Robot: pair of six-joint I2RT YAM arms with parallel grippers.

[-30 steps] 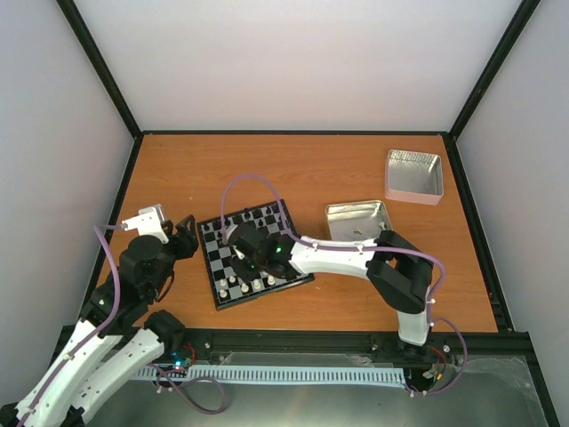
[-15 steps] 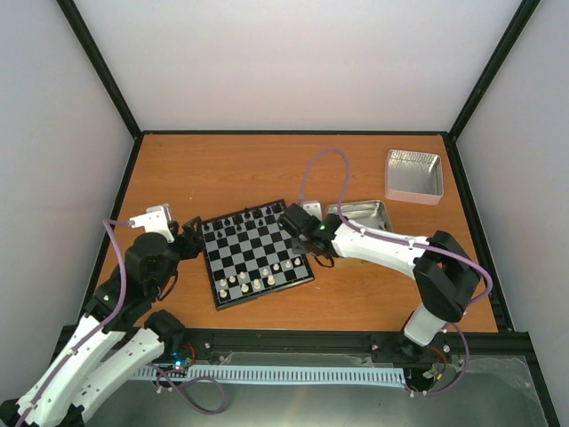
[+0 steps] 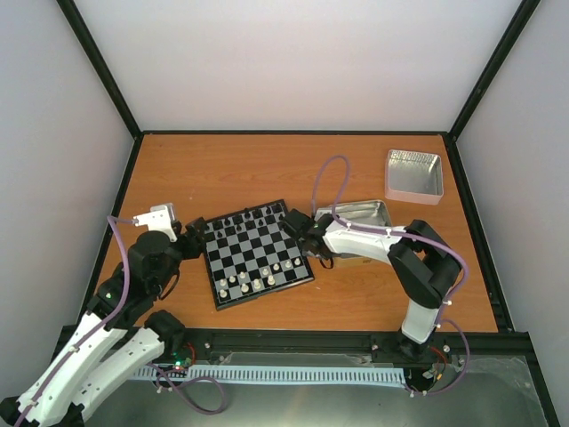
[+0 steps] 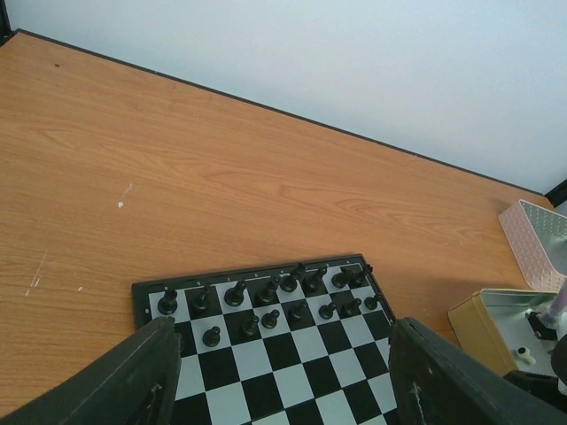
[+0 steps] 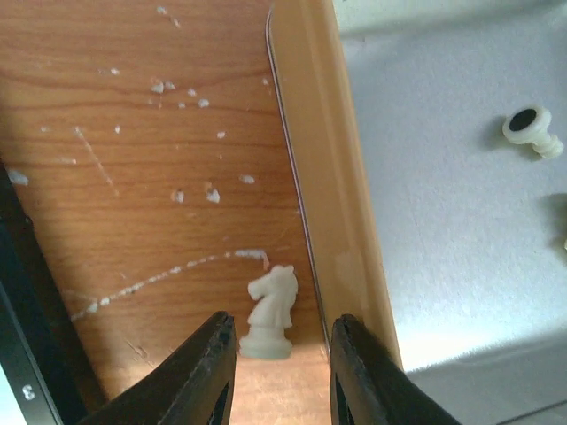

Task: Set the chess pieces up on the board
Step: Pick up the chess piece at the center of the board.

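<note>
Your table [image 3: 222, 169] is orange-brown woodgrain. The board [image 3: 253, 249] lies flat on it, left of centre and turned at a slant. Just right of the board an open tin [image 3: 360, 218] rests on the wood, and a second tin [image 3: 414, 174] sits well apart, near the far right corner. In your right wrist view, one white knight [image 5: 269, 312] lies on its side on bare wood, just beside the open tin's tan wall, among pale scratches [image 5: 168, 274].

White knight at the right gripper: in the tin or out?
Out: the white knight sits on the wooden table, just outside the tin wall.
</note>
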